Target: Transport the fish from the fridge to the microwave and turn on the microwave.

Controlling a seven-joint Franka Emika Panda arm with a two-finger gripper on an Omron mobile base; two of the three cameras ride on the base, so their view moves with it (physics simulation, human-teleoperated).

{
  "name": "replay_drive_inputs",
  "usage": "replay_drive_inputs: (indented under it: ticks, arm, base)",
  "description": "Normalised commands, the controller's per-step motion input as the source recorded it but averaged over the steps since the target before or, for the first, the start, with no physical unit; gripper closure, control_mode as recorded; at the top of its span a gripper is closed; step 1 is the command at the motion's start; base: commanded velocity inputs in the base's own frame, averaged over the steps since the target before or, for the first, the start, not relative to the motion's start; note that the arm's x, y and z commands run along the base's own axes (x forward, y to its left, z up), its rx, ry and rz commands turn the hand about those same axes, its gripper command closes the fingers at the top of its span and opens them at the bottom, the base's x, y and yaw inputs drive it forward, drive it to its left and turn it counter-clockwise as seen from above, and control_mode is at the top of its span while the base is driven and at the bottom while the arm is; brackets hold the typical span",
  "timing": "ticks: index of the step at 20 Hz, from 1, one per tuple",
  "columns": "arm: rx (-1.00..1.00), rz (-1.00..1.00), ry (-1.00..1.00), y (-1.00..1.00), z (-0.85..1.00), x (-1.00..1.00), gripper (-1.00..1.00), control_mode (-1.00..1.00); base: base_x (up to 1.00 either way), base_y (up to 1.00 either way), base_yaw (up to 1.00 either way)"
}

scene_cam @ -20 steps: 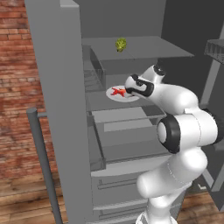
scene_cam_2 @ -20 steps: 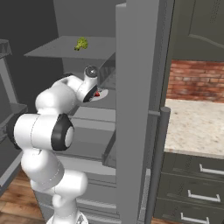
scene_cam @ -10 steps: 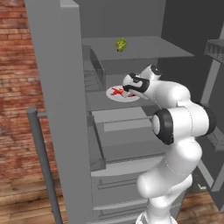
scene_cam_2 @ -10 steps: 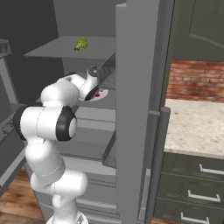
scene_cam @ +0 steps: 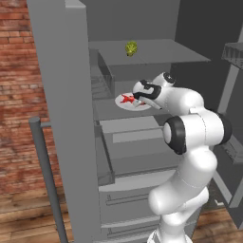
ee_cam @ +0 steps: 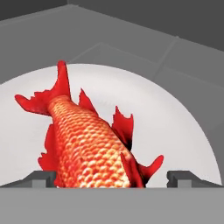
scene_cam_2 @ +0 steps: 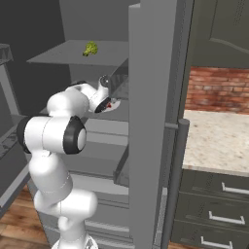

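Fish (ee_cam: 87, 144) right under the hand camera — scaly red-orange body, forked tail pointing up and away, lying on a white round plate (ee_cam: 175, 127). From the left base view, the fish (scene_cam: 127, 98) and its plate (scene_cam: 124, 102) sit on a grey shelf inside the fridge (scene_cam: 61, 95), which stands open. The gripper (scene_cam: 137, 96) is reaching in over the plate's near edge, right beside the fish. Jaws spread wide — in the hand view the two dark finger tips (ee_cam: 41, 177) stand well apart at either side of the fish's body, with nothing clamped between them. Whether the tips touch the plate, I can't tell.

One shelf up, a small yellow-green leafy vegetable (scene_cam: 131, 47) sits alone, well apart from the plate. In the right base view the same vegetable (scene_cam_2: 90, 48) shows on the upper shelf, the white arm bends in toward the fridge interior, and the gripper (scene_cam_2: 104, 104) is down by a sliver of the plate (scene_cam_2: 115, 104) with a speck of red on it. A long grey bar handle (scene_cam_2: 175, 180) runs down the fridge door, and beyond it a speckled counter (scene_cam_2: 219, 146) sits over dark drawers (scene_cam_2: 214, 209) against a brick wall (scene_cam_2: 216, 90).
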Motion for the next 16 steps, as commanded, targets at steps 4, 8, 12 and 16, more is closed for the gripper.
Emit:
replay_drive_inputs:
  ticks: [4,8,12,16]
  arm:
    - [0.00,0.00,0.00,0.19,-0.36,0.12,1.00,-1.00]
    - [0.00,0.00,0.09,0.29,-0.79,0.00,1.00,-1.00]
    - [0.00,0.00,0.18,0.20,-0.96,0.00,1.00,-1.00]
    - [0.00,-0.02,-0.01,0.01,-0.53,-0.14,1.00,-1.00]
  base:
    - [0.00,0.00,0.00]
    - [0.00,0.00,0.00]
    - [0.00,0.00,0.00]
    - [0.00,0.00,0.00]
